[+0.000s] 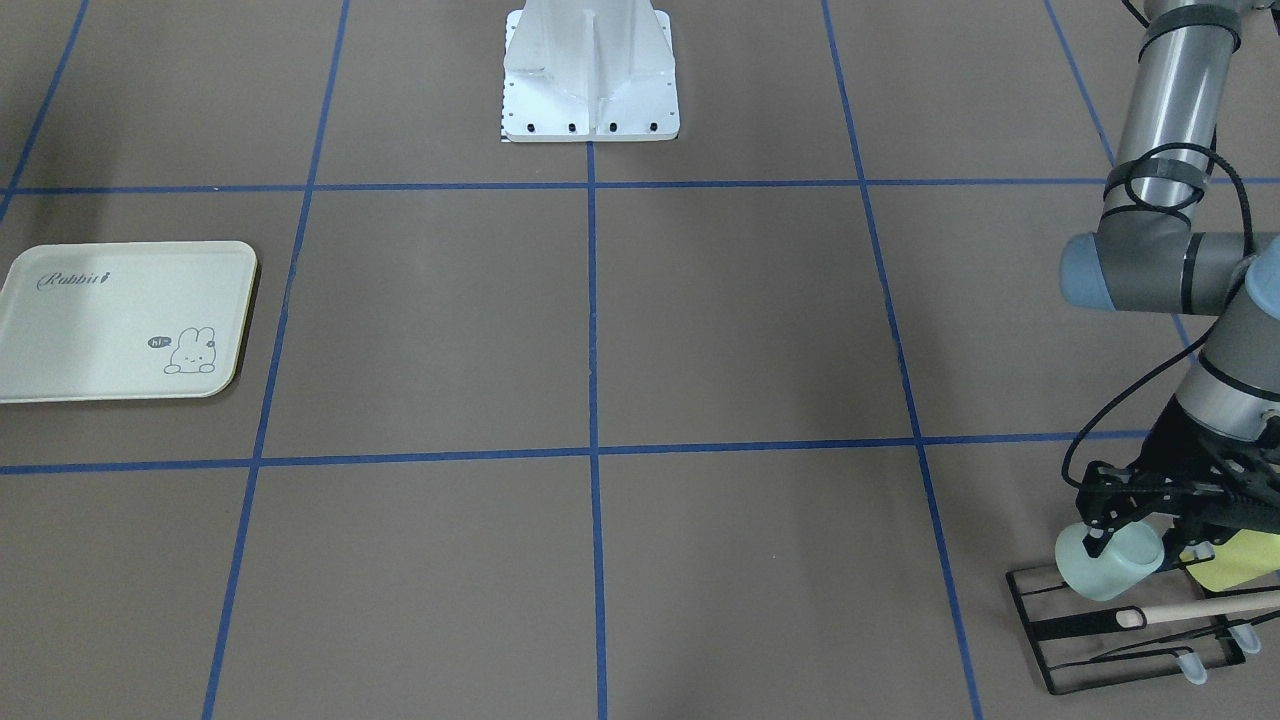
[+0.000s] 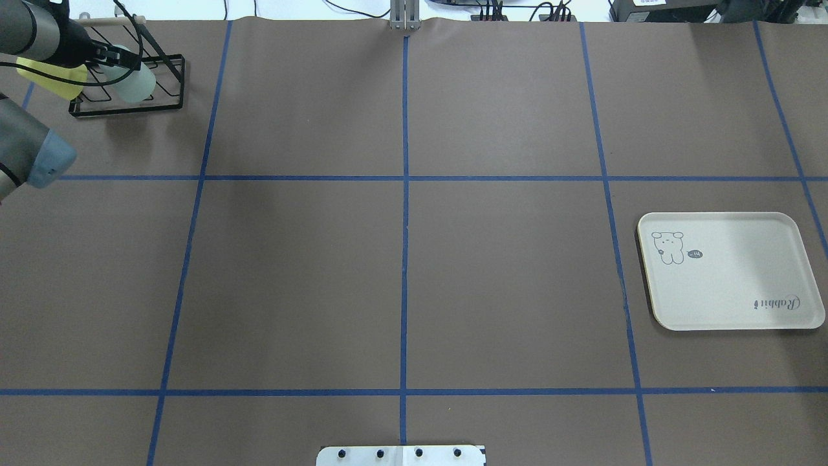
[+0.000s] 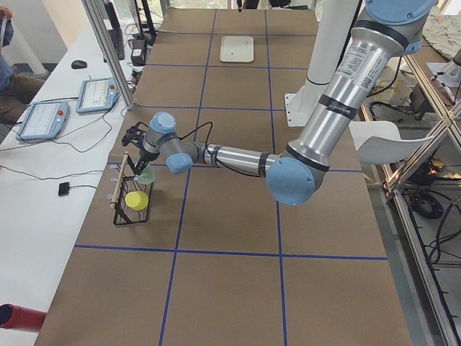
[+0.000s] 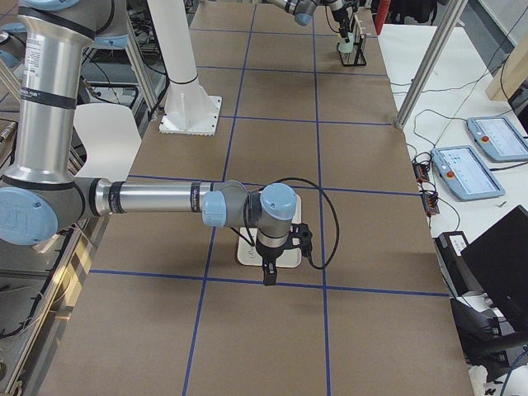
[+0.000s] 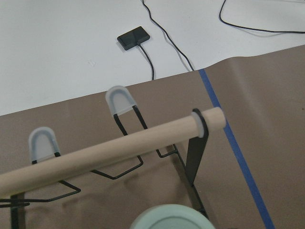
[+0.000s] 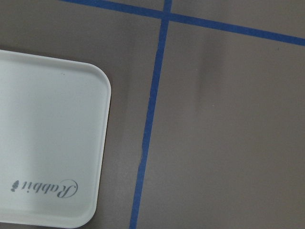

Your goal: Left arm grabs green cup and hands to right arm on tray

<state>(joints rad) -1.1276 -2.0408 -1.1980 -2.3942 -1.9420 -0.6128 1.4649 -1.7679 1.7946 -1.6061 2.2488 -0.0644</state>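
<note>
Counting: one green cup (image 1: pixel 1115 578), pinched at the rim by the left end effector (image 1: pixel 1096 543) over one black wire rack (image 1: pixel 1075 628); one yellow cup (image 1: pixel 1240 560) beside it; one tray (image 1: pixel 120 320), well apart; right end effector (image 4: pixel 268 277), empty, whether open or closed cannot be told.

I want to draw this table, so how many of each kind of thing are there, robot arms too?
Cups: 2, the green cup and the yellow cup
Trays: 1, the tray
Racks: 1, the black rack
Robot arms: 2, the left arm and the right arm
Total: 6
</note>
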